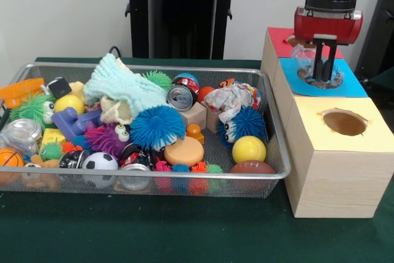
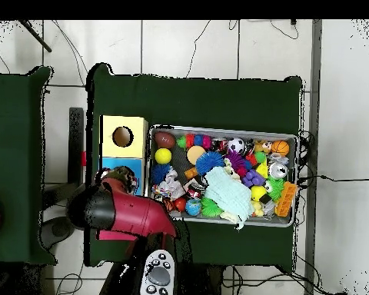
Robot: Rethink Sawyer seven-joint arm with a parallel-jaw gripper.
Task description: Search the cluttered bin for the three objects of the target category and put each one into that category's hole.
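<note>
The cluttered bin [image 1: 278, 152] is a wide silver wire-mesh tray heaped with toys; it also shows in the overhead view [image 2: 218, 128]. To its right stands a wooden box with a red [image 1: 277, 36], a blue [image 1: 354, 83] and a yellow top [image 1: 369, 133], each with a hole. My gripper [image 1: 324, 69] hangs straight down over the blue top's hole [image 1: 320, 78], its tips at the hole's rim. A clear crumpled plastic thing [image 1: 303, 58] sits against the gripper's left side above that hole. In the overhead view the red arm [image 2: 118, 211] covers the gripper.
In the bin lie a light-blue cloth [image 1: 123, 87], a blue spiky ball [image 1: 157, 127], a yellow ball [image 1: 249, 149], a small football [image 1: 252, 168], a soccer ball [image 1: 100, 162], a can [image 1: 181, 97] and wooden blocks [image 1: 196, 115]. A button panel is on the robot's arm.
</note>
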